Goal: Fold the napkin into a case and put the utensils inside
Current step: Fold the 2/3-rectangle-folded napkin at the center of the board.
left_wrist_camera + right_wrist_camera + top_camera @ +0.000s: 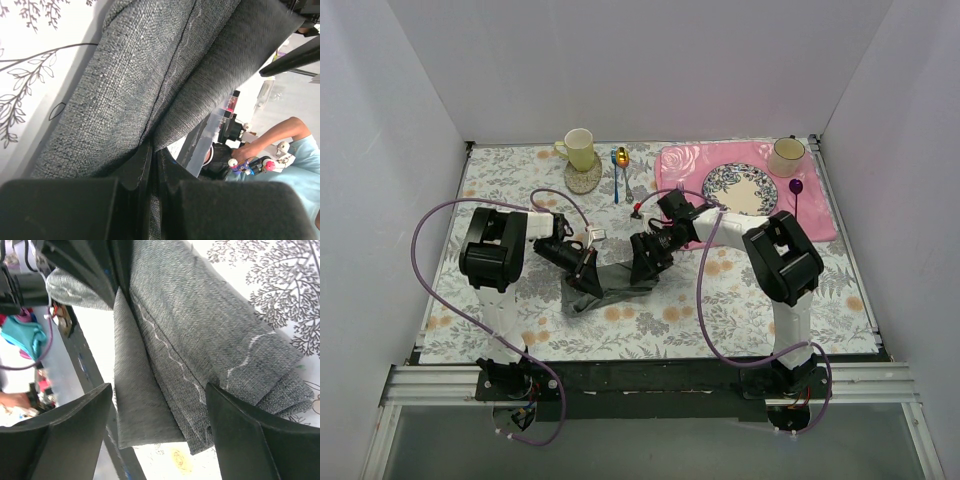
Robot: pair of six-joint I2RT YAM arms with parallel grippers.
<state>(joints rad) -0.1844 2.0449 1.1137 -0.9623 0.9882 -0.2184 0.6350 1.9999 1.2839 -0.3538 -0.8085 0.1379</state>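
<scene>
At the middle of the counter point(740, 310), both arms bend inward and meet over the napkin point(605, 292). The left hand point(582, 268) is pinched tight on a fold of the cloth. The right hand point(642, 262) hangs just over it, fingers spread wide, gripping nothing. A grey floral cover lies on the counter, with white walls point(670, 70) around it and a pink placemat point(820, 215) far right. The napkin is dark grey, coarse-woven and folded in layers, with pale stitching along its edges.

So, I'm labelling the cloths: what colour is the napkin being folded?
The napkin is plain dark grey with pale stitched lines, clearest in the right wrist view.
</scene>
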